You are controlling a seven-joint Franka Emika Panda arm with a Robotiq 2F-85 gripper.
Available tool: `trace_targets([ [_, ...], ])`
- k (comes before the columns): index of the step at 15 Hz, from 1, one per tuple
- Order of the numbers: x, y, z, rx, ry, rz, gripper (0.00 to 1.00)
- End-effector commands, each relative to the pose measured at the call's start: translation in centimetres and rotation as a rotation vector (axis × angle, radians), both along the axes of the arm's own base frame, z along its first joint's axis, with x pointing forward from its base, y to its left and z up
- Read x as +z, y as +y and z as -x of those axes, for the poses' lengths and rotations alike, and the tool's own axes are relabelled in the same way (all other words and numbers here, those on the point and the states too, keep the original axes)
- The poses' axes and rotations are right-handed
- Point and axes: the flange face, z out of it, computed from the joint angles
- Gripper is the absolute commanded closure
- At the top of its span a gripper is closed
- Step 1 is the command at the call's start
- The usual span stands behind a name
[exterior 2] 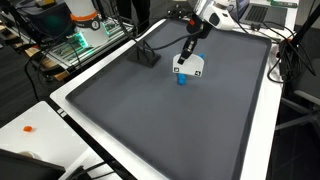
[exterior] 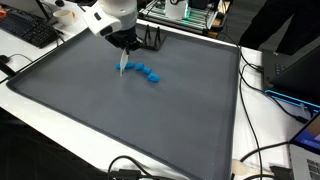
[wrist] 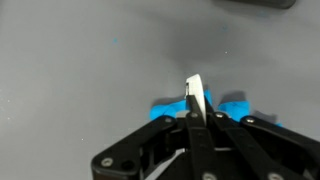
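My gripper (wrist: 194, 115) is shut on a thin white flat piece (wrist: 195, 96), which I see edge-on in the wrist view as it sticks out past the fingertips. In both exterior views the gripper (exterior: 123, 46) (exterior 2: 188, 52) hangs over the far part of the grey mat (exterior: 120, 120). The white piece (exterior: 122, 66) (exterior 2: 190, 66) points down from it towards the mat. A row of small blue pieces (exterior: 147, 73) lies on the mat right beside the white piece's lower edge. These blue pieces (wrist: 164, 106) show on both sides of the white piece in the wrist view.
A black wire stand (exterior: 150, 40) (exterior 2: 147, 52) sits at the mat's far edge, close to the gripper. A keyboard (exterior: 26, 28) lies off the mat. Cables (exterior: 262, 160) trail along the table's side, and a monitor (exterior: 300, 65) stands there. A small orange item (exterior 2: 28, 128) lies on the white table.
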Motion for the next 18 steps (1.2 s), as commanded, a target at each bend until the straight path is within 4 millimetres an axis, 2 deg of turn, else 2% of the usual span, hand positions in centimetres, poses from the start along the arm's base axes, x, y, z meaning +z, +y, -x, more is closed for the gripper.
trace_targets([
  [1,-0.9,-0.5,-0.4,0.041,0.016,0.013,0.99],
  [13,-4.2,-2.2,0.1,0.036,0.057,0.001,0.99],
  [18,-4.3,-2.9,1.1,0.004,0.089,0.004,0.99],
])
